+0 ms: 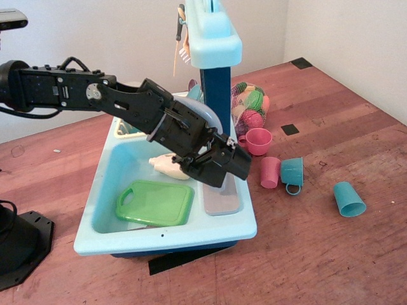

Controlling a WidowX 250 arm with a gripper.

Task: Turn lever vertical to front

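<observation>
- One black arm (95, 95) reaches in from the left across a toy sink (166, 236), and its gripper (222, 166) hangs over the sink's right-hand side.
- The jaws cannot be made out from this angle, so how far apart they stand, and whether they have hold of anything, cannot be told.
- The lever is not visible; a bit of the curved grey spout (206, 113) shows just above the gripper, and the faucet's base is hidden behind the arm.
- The table (318, 254) is worn reddish-brown wood with scuffs, scratches and visible board seams.
- Three black tape squares mark it: one (290, 129) near the cups, one (301, 63) at the far corner, and a strip (181, 259) under the sink's front edge.
- Plain off-white walls (95, 32) meet in a corner behind the table.
- In the basin lie a green board (156, 203) and a cream bottle (166, 166).
- A grey tray (221, 200) sits in the right compartment, under the gripper.
- A blue post (216, 92) rises at the sink's back and carries a pale blue shelf (216, 38).
- To the right stand a net bag (249, 105) of toy food, two pink cups (258, 141) (269, 172) and a teal mug (292, 173), the mug touching the second pink cup.
- A teal cup (348, 199) lies tipped further right, well apart.
- The arm's black base (19, 248) sits at the lower left.
</observation>
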